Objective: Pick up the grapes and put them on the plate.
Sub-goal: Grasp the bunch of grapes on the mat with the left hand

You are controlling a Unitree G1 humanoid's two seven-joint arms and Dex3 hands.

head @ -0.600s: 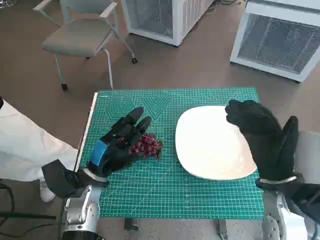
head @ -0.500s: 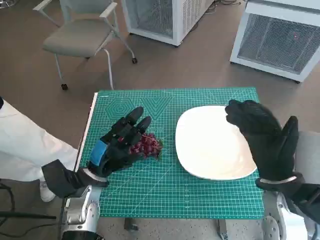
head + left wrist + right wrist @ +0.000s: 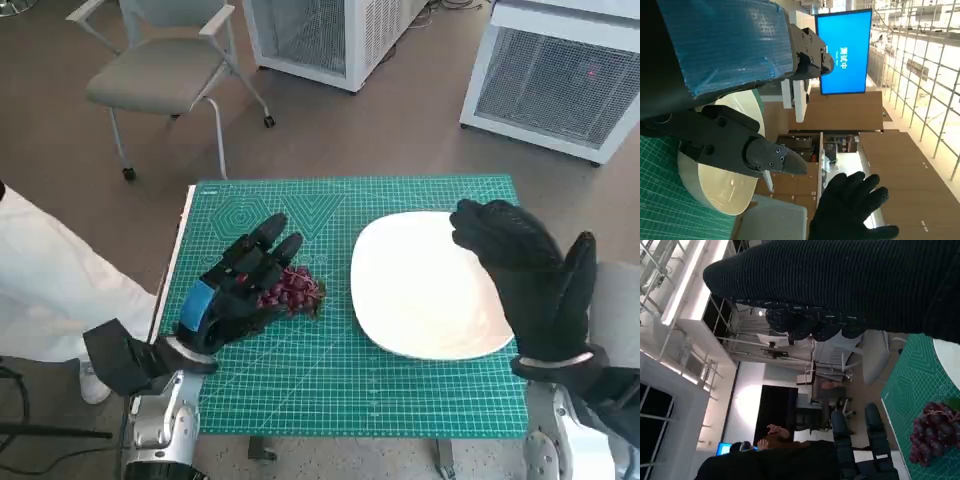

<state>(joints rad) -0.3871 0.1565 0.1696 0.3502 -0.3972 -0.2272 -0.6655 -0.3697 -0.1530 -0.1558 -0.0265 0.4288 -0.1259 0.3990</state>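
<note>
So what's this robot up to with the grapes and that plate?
It is meant to move the grapes onto the white plate. The grapes lie on the green mat, beside the plate and not yet on it. The left hand is open and well above the mat, not gripping the bunch. The gloved right hand hangs open over the plate's far edge.

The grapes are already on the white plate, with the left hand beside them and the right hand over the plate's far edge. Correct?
Not quite: the grapes still lie on the green mat, beside the plate, as the head view shows. The left hand is raised well above the mat, not beside the grapes; the right hand is as stated.
</note>
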